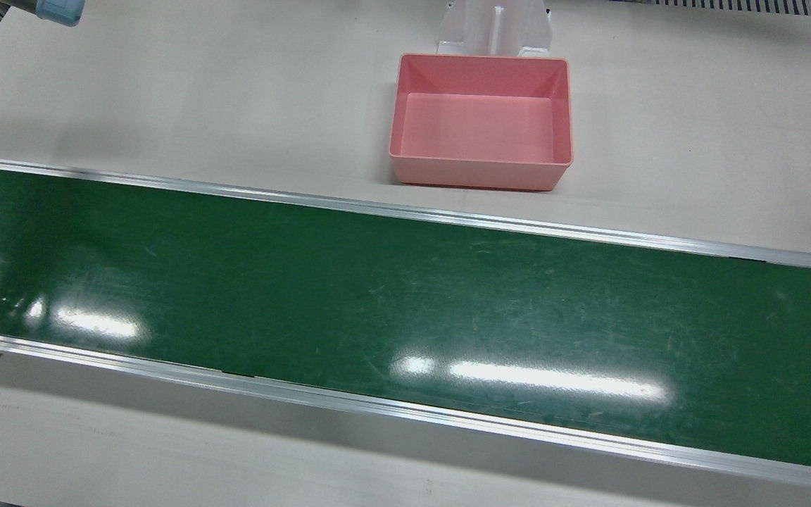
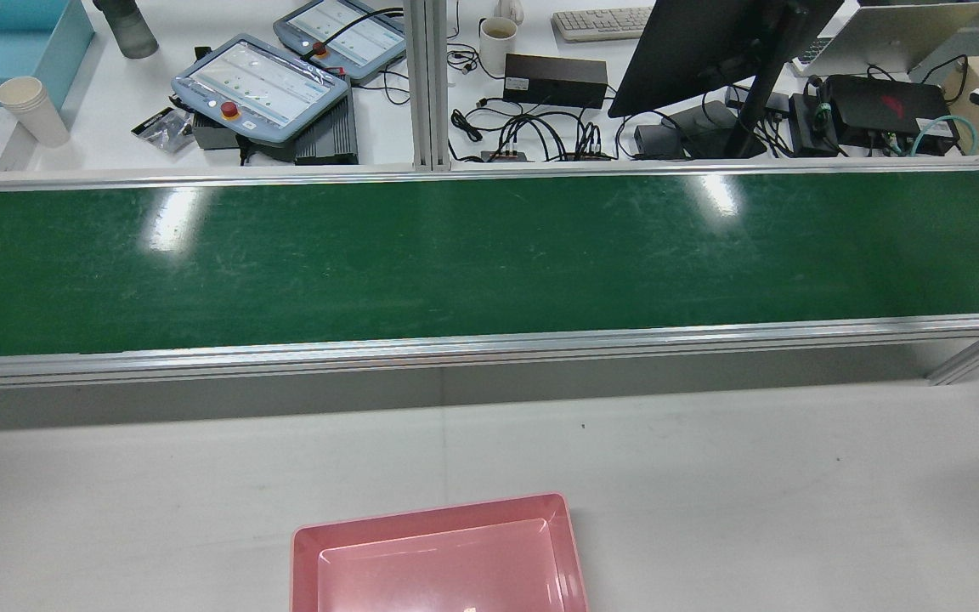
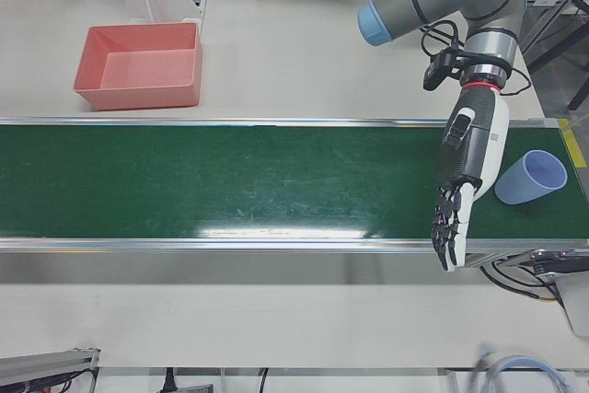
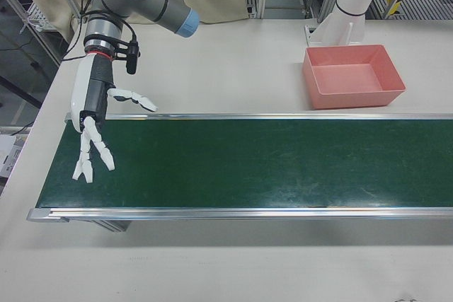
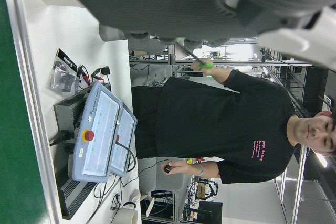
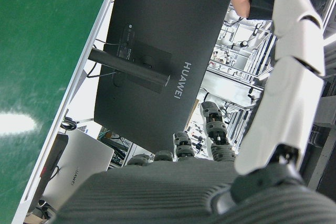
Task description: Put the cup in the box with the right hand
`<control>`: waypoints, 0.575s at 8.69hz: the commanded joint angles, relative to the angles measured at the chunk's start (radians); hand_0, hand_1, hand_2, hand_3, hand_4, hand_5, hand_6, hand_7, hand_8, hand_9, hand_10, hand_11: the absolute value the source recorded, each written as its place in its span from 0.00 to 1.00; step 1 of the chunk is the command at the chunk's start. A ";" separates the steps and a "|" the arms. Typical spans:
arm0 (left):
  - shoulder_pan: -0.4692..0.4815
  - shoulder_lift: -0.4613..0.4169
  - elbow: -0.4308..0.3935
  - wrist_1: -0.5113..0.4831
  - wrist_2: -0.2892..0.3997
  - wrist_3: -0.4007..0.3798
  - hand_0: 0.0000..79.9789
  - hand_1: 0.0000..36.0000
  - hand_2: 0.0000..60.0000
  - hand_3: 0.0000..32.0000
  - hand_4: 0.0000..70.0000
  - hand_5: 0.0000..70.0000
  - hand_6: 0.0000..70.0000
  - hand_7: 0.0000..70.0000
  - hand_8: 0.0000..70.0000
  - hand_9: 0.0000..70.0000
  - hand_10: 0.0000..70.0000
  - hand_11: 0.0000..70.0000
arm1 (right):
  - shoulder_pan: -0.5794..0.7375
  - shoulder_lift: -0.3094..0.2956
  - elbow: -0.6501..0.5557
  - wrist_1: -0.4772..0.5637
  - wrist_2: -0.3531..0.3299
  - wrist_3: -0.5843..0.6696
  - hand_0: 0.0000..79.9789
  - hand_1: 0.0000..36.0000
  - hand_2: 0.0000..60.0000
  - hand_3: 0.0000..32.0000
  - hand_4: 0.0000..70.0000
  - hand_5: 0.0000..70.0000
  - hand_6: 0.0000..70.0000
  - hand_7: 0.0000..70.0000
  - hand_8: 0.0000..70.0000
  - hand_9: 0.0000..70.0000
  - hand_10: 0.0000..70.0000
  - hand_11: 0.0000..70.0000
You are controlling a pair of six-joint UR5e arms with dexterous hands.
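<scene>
The right robot hand [image 4: 90, 143] hangs over the end of the green belt [image 4: 241, 164], fingers spread and pointing nearly level, holding nothing. Only the right-front view shows it whole; its own camera catches a white finger [image 6: 291, 82] and the back of a black monitor [image 6: 163, 56] past the belt's edge. Well away from that hand, along the belt and just off its robot-side rail, the pink box [image 4: 352, 76] sits empty on the counter [image 4: 233, 61]; the front view looks straight into it [image 1: 481, 120].

The cup [image 3: 531, 177] cannot be seen from the right-front, front or rear views. It turns up only in the left-front view: a pale blue cup standing upright on the belt's opposite end, mouth up, just beside the left robot hand [image 3: 460, 181]. That hand points nearly level, its dark fingers held close together, gripping nothing, fingertips at the belt's operator-side rail.

Farther off, the left hand view shows a person in a black shirt [image 5: 226, 124] standing behind two teach pendants [image 5: 102, 135]; the rear view shows those pendants [image 2: 264, 85] and a stack of paper cups [image 2: 31, 109] on the far desk.
</scene>
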 commanded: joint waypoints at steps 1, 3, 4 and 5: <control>0.000 0.000 0.000 0.001 0.000 0.000 0.00 0.00 0.00 0.00 0.00 0.00 0.00 0.00 0.00 0.00 0.00 0.00 | 0.002 -0.001 0.008 0.002 0.003 0.003 0.58 0.48 0.29 0.00 0.00 0.06 0.05 0.17 0.00 0.01 0.00 0.00; 0.001 0.000 0.000 0.001 0.000 0.000 0.00 0.00 0.00 0.00 0.00 0.00 0.00 0.00 0.00 0.00 0.00 0.00 | 0.002 -0.003 0.019 0.009 0.017 -0.026 0.31 0.23 0.28 0.00 0.00 0.02 0.04 0.14 0.00 0.01 0.00 0.00; 0.001 0.000 0.000 0.001 0.000 0.000 0.00 0.00 0.00 0.00 0.00 0.00 0.00 0.00 0.00 0.00 0.00 0.00 | -0.003 0.006 0.016 0.012 0.028 -0.041 0.17 0.15 0.25 0.00 0.00 0.02 0.04 0.17 0.01 0.04 0.00 0.00; 0.001 0.000 -0.001 0.001 0.000 0.000 0.00 0.00 0.00 0.00 0.00 0.00 0.00 0.00 0.00 0.00 0.00 0.00 | -0.006 0.029 0.024 0.009 0.038 -0.081 0.21 0.16 0.23 0.00 0.00 0.02 0.04 0.17 0.02 0.07 0.00 0.00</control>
